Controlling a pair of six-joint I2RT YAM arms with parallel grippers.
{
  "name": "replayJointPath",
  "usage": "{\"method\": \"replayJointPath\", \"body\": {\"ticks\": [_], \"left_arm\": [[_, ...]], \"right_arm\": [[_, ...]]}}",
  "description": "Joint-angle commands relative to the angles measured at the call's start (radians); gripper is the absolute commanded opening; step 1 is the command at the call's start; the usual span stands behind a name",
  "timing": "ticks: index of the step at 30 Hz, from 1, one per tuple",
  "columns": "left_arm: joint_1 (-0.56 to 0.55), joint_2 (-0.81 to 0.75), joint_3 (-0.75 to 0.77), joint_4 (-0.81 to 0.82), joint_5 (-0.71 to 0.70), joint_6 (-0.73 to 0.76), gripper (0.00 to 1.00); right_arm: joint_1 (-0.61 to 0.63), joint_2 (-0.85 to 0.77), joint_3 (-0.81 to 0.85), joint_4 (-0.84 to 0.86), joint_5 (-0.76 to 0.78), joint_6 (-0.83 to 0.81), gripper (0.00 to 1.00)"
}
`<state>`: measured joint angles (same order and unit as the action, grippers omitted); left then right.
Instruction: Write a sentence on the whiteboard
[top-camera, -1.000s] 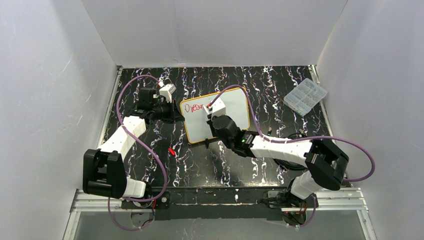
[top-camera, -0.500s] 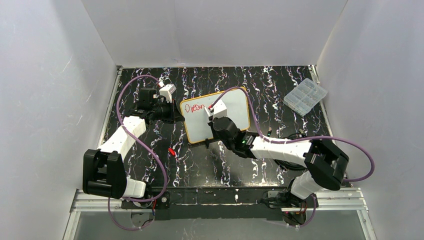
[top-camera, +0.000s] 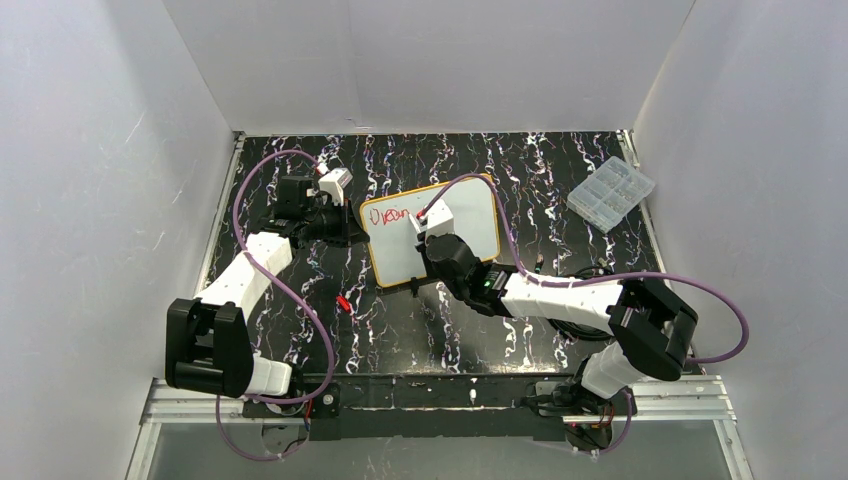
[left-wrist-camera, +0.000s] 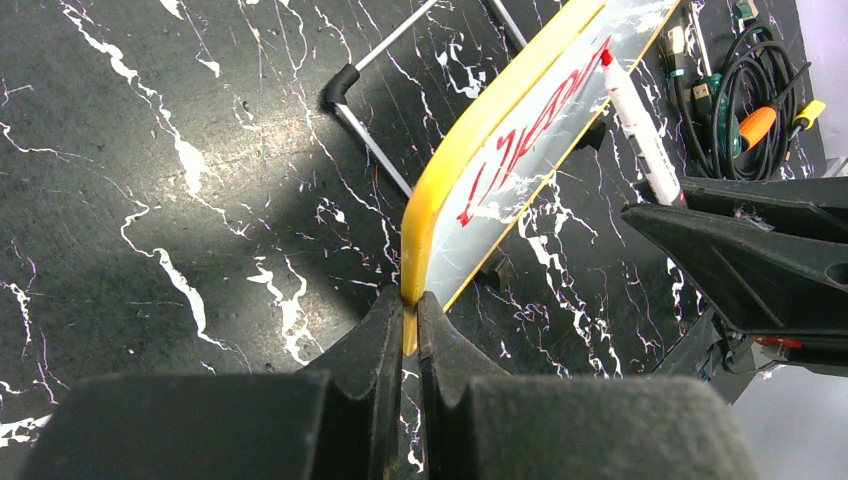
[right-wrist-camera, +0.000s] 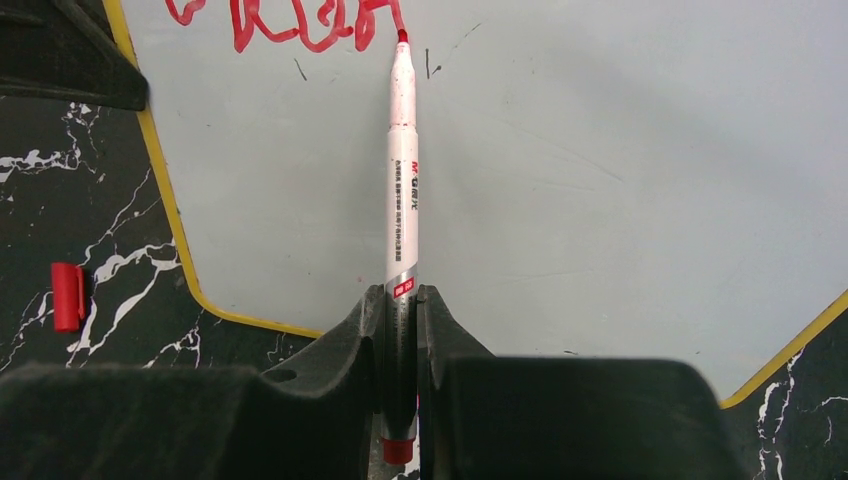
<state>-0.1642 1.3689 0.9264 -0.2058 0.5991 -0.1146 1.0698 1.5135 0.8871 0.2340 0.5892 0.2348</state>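
Presently, the whiteboard (top-camera: 478, 228) sits mid-bench, nearer the far edge than the near one and skewed to the edges of the black marbled bench (top-camera: 400, 335). The left gripper (left-wrist-camera: 405, 312) is closed on the yellow frame at the board's left side, its jaws pinching the rim. The right gripper (right-wrist-camera: 400, 300) is clamped on the lower barrel of a white marker (right-wrist-camera: 402, 170), whose red tip touches the board surface. The sentence (right-wrist-camera: 300, 22) consists of a single short run of red letters along the board's far-left part, and the tip rests at its right end. A red cap (right-wrist-camera: 66, 296) lies on the bench just off the board's near-left corner. A clear compartment box (top-camera: 611, 192) sits near the far-right corner, well apart from the board.
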Motion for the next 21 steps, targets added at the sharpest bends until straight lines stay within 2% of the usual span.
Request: {"method": "replayJointPath", "body": {"ticks": [1,21], "left_arm": [[-0.012,-0.035,0.012,-0.041,0.043,0.010,0.00],[-0.012,-0.036,0.013,-0.041,0.045,0.010,0.00]], "right_arm": [[-0.004,-0.002,0.056,0.036,0.036,-0.019,0.01],[-0.014,0.005,0.062,-0.010,0.072,0.008,0.01]]}}
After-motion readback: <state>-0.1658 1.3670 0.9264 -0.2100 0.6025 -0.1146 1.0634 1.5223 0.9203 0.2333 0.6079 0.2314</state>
